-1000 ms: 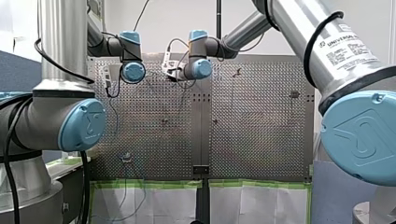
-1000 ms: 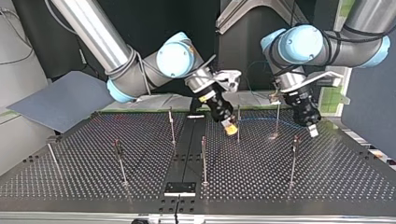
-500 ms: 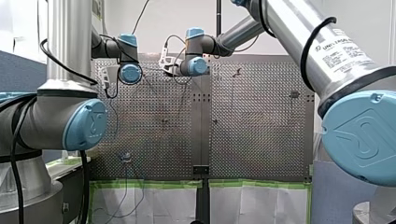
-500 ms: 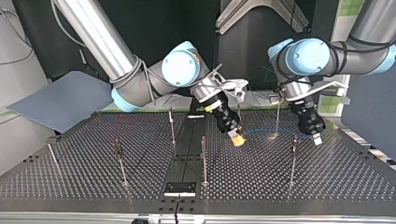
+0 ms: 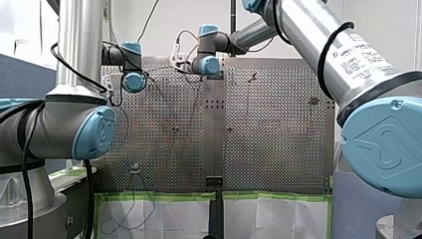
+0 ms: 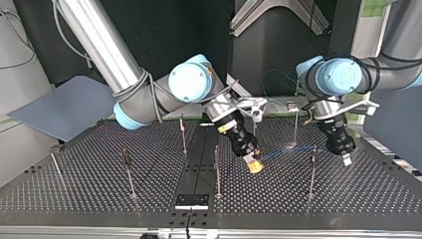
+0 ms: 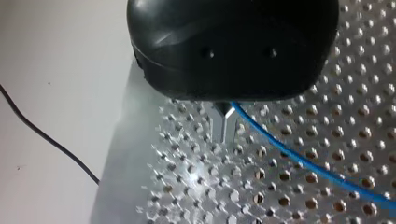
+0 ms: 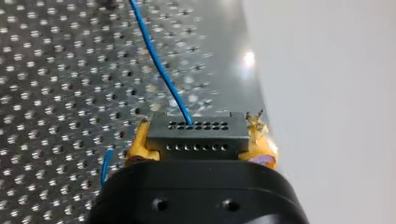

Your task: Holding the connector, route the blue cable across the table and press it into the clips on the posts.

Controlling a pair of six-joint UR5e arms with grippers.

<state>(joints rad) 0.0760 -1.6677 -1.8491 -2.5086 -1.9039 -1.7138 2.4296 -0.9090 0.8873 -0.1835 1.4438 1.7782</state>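
Your right gripper (image 6: 254,164) pinches the connector (image 8: 198,136) between yellow pads, low over the perforated table (image 6: 99,194). The blue cable (image 8: 161,70) runs from it to your left gripper (image 7: 223,125), whose metal fingers are pressed together on it.

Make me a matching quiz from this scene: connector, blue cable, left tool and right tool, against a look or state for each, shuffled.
1 connector
2 blue cable
3 left tool
4 right tool

A yellow pads
B strung between both tools
C thin metal fingers, close together
D dark block with two rows of holes

Pairs: 1-D, 2-B, 3-C, 4-A
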